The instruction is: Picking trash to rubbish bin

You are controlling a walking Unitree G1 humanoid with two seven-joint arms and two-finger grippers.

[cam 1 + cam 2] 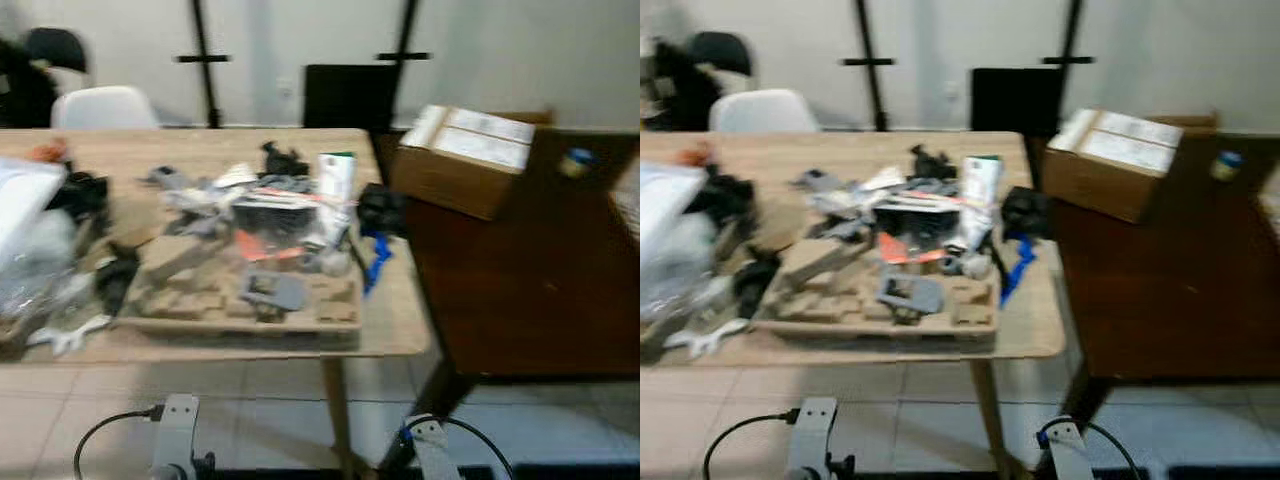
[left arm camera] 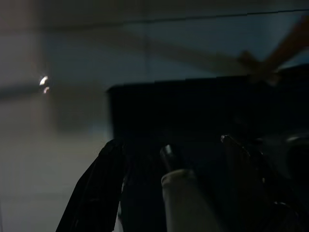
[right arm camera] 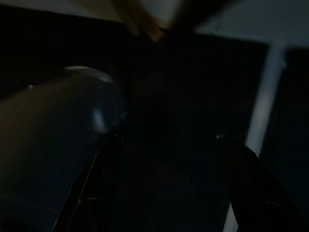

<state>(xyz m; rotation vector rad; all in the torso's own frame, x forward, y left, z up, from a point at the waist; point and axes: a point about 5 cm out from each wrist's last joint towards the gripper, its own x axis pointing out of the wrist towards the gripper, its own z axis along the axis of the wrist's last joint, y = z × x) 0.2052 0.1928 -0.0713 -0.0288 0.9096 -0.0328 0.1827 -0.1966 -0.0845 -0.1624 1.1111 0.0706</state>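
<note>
Left eye view: a heap of trash (image 1: 265, 225) sits on a moulded pulp tray (image 1: 200, 300) at the near right corner of the wooden bench (image 1: 395, 330), a cardboard box (image 1: 462, 160) on the darker bench beside it. The scraps look light and crumply, the tray stiff but thin, likely best pinched at its near rim. The left hand (image 2: 169, 159) and right hand (image 3: 164, 159) hang low in shade, fingers apart.
</note>
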